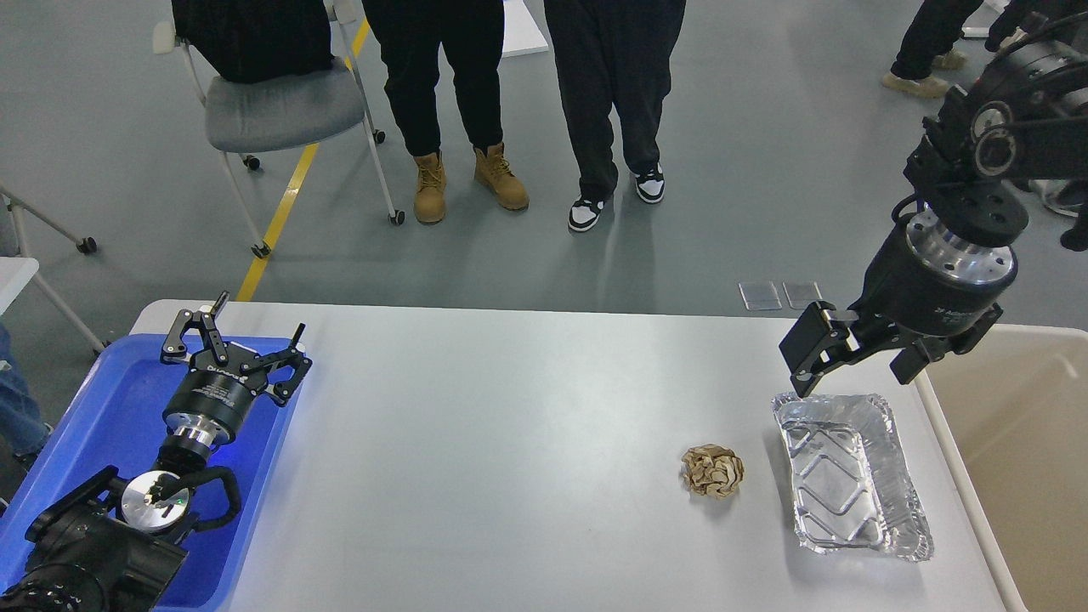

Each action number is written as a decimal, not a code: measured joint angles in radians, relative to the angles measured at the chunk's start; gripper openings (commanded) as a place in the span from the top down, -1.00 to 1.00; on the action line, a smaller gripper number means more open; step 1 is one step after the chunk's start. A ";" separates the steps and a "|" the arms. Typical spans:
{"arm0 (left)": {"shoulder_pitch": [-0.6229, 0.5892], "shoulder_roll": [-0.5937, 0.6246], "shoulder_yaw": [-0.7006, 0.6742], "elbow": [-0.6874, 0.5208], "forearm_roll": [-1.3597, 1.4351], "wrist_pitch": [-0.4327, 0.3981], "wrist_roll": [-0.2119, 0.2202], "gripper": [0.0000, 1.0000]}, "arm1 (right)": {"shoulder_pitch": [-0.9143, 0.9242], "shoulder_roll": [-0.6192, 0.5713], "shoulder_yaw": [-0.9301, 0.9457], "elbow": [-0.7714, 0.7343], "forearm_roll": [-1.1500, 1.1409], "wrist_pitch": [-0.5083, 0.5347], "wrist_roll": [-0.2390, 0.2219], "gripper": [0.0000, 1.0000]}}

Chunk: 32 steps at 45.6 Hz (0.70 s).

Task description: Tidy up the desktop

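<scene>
The desktop (510,442) is a light-grey tabletop with rounded corners. A crumpled brown paper ball (712,471) lies on it right of centre. Beside the ball, to its right, sits an empty foil tray (850,476). My right gripper (854,357) hangs open well above the foil tray's far edge, nothing between its fingers. My left gripper (238,344) hovers open over the far end of the blue tray, also holding nothing.
A blue plastic tray (93,442) rests on the table's left edge under my left arm. A beige bin (1020,442) stands against the right edge. Two people (527,102) and a grey chair (280,110) stand beyond the far edge.
</scene>
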State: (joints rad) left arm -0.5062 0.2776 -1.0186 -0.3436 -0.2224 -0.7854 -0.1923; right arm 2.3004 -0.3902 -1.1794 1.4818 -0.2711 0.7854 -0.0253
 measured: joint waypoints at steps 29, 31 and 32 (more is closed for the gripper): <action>0.000 0.000 0.000 0.000 -0.001 0.000 0.000 -1.00 | -0.082 -0.020 0.019 -0.061 -0.005 0.000 0.000 -1.00; 0.000 0.000 0.000 0.000 -0.001 0.000 0.000 -1.00 | -0.100 -0.024 0.024 -0.070 -0.007 0.000 0.000 -1.00; 0.000 0.000 0.000 0.000 -0.001 0.000 0.000 -1.00 | -0.107 -0.025 0.026 -0.074 -0.009 0.000 0.000 -1.00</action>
State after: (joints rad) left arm -0.5063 0.2776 -1.0186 -0.3436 -0.2239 -0.7854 -0.1920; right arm 2.1929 -0.4153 -1.1538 1.4079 -0.2798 0.7855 -0.0251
